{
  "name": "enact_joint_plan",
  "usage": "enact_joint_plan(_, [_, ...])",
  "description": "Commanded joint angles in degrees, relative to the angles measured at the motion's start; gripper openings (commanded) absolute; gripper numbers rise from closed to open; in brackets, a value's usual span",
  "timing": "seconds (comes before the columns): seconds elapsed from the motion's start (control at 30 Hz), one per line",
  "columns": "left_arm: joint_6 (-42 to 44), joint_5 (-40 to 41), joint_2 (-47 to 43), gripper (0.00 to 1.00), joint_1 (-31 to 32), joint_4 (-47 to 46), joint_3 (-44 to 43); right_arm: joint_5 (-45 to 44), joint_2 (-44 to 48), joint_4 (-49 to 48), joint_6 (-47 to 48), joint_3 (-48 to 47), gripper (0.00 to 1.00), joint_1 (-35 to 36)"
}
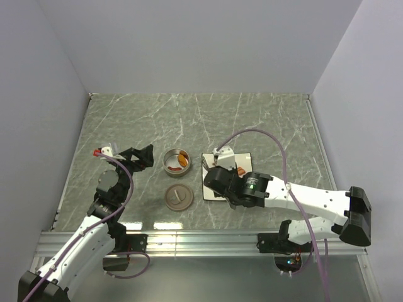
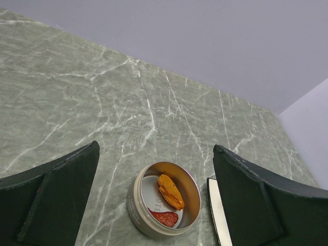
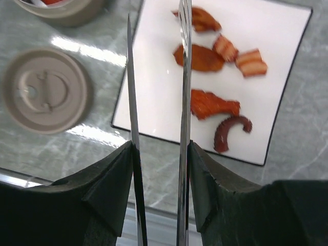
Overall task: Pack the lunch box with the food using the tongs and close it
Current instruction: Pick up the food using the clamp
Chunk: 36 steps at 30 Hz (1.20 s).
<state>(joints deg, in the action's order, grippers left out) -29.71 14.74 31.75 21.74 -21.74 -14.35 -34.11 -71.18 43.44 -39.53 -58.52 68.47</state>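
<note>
On the left, the left gripper point(image 1: 140, 154) hovers over the green marbled worktop point(image 1: 252, 119), its fingers spread wide and holding nothing, pointed towards the tin point(image 1: 177, 162) just to its right. The tin stands open on the worktop with two bits of food in it, an orange piece point(image 2: 170, 191) and a dark red one point(image 2: 165, 218). The lid point(image 1: 178, 197) lies flat, handle up, just nearer the arms than the tin and apart from it. Right of both sits the white plate point(image 3: 159, 72), carrying six more pieces of food point(image 3: 202, 57). Above the plate, the right gripper point(image 3: 160, 151) has its fingers pressed on the two arms of the tongs point(image 3: 183, 92), which stand slightly apart; their tips reach over the food at the plate's far side, perhaps touching a piece.
</note>
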Motion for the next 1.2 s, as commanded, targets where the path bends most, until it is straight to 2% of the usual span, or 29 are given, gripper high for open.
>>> enact_joint_plan(0.0, [-0.7, -0.9, -0.2, 0.99, 0.1, -2.2, -0.1, -2.4, 3.1, 3.4, -6.0, 1.8, 0.53, 0.0])
enact_joint_plan(0.33, [-0.7, -1.2, 0.2, 0.99, 0.1, -2.4, -0.1, -1.2, 10.4, 8.1, -13.8, 9.9, 0.52, 1.8])
enact_joint_plan(0.6, [-0.9, -1.4, -0.1, 1.0, 0.1, -2.2, -0.1, -3.2, 13.0, 11.8, -18.0, 12.0, 0.52, 1.9])
enact_joint_plan(0.93, [-1.0, -1.2, -0.8, 0.99, 0.1, -1.7, 0.1, -4.4, 10.1, 9.1, -16.2, 12.0, 0.54, 0.8])
enact_joint_plan(1.17, [-1.0, -1.2, -1.3, 0.99, 0.1, -1.6, 0.3, -3.2, 11.1, 3.8, -12.4, 13.3, 0.54, -1.4])
